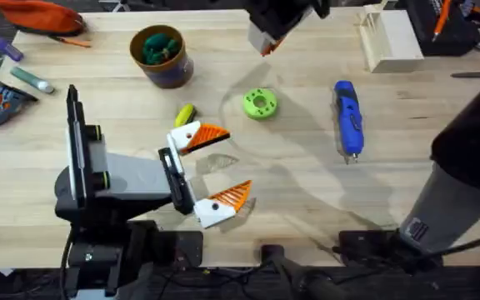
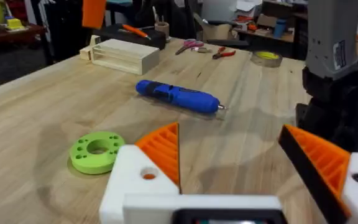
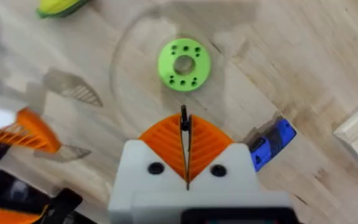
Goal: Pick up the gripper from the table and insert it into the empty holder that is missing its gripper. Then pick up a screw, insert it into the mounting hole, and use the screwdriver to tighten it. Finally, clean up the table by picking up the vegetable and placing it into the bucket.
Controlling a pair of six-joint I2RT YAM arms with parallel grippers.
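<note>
While the pale wooden bench (image 1: 323, 208) runs across the whole overhead frame, its far left edge is crowded with an orange pouch (image 1: 42, 17) and small tools. Right of these, at upper left, stands the bucket (image 1: 162, 57) with a green leafy toy (image 1: 158, 47) inside. The left end effector (image 1: 208, 171) lies low at centre left, fingers spread wide and holding nothing, and the vegetable (image 1: 185, 113) rests on the wood just beside its upper finger. Near the middle sits a flat green ring dish (image 1: 260, 103), apart from everything else, with bare wood around it. Raised at the top centre is the right end effector (image 3: 184, 144); its wrist view shows the orange pads holding a small dark screw between their tips. Farther right the screwdriver (image 1: 347, 117) lies flat, well clear of the dish. A pale wooden rack (image 1: 388, 38) sits at upper right. No readable writing can be made out.
</note>
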